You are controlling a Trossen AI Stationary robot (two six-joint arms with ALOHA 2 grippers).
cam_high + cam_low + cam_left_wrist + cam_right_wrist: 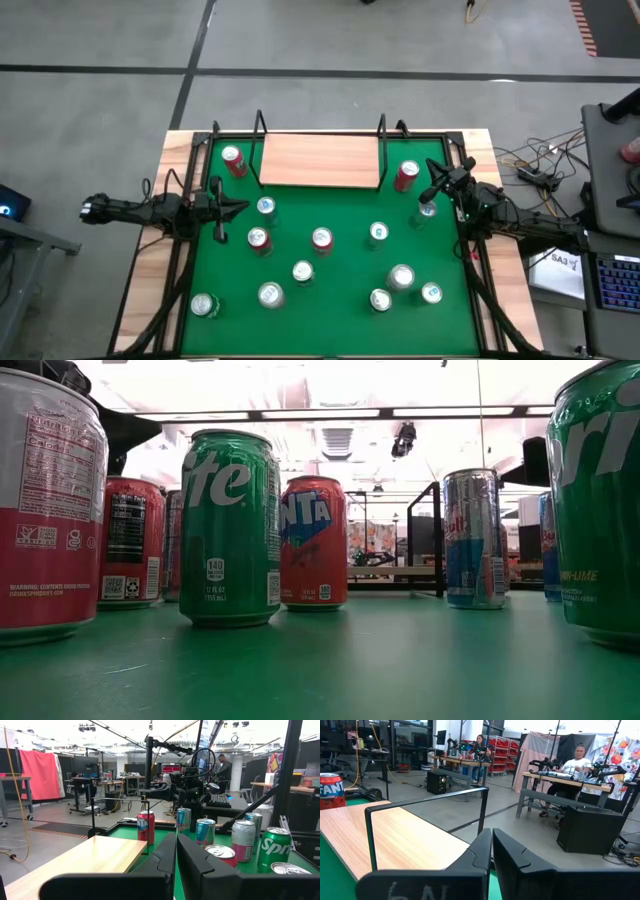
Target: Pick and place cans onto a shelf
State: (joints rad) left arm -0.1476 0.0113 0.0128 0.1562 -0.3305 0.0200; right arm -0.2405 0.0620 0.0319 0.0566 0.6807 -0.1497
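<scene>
**Shelf bare, cans loose, both arms flanking**

Looking down in the high view: the shelf (320, 160) lies at the table's far edge, wood board bare, no can on it yet. The cans (321, 238) stand scattered over the green table (340, 300) nearer than the shelf, w/ one red can (234, 161) just off the shelf's left end and another red can (406, 176) just off its right end. Left gripper (232, 208) sits near the shelf's left front corner, right gripper (432, 190) near the right front corner, each by a can, likely so either arm can feed its own end.

Low view: cans upright, well spaced; the shelf (395, 572) shows far behind them. Both grippers show.

Left wrist view: left gripper (176, 851) fingers pressed together, nothing between them; shelf (75, 862) beside it, a red can (146, 827) past the board.

Right wrist view: right gripper (491, 851) fingers also pressed together, empty, aimed over the shelf (395, 840) toward its wire upright (427, 802). Judgement: no pick begun yet; jaws must spread first.
</scene>
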